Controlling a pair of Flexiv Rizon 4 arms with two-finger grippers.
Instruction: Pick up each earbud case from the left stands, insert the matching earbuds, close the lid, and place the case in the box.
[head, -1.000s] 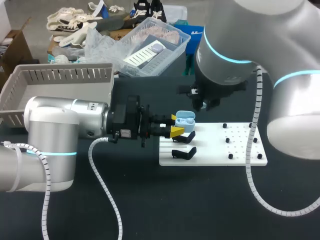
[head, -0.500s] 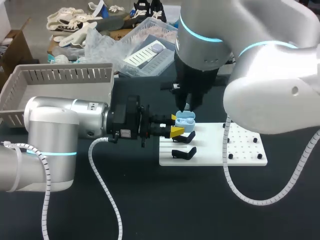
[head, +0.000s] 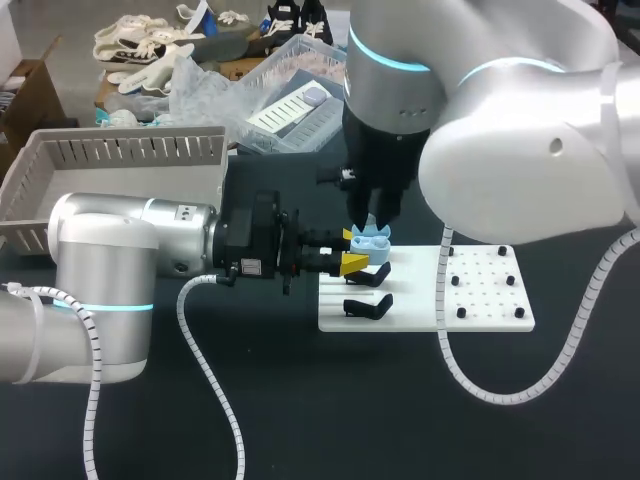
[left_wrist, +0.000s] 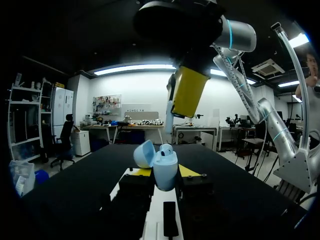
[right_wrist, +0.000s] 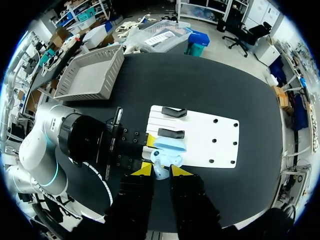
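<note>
Head view: left gripper (head: 352, 250) clamps the open light-blue plastic earbud case (head: 370, 238); right gripper (right_wrist: 162, 170) hovers at its twelve o'clock, grip unclear. Lid-closing and boxing apparently remain.

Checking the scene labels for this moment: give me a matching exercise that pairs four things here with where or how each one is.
1 earbud case
2 right gripper
3 front black stand
4 grey box

a at the back left of the table
b empty, on the white board
c just above the case
d lid open, clamped in the left gripper

Pairs: 1-d, 2-c, 3-b, 4-a
</note>
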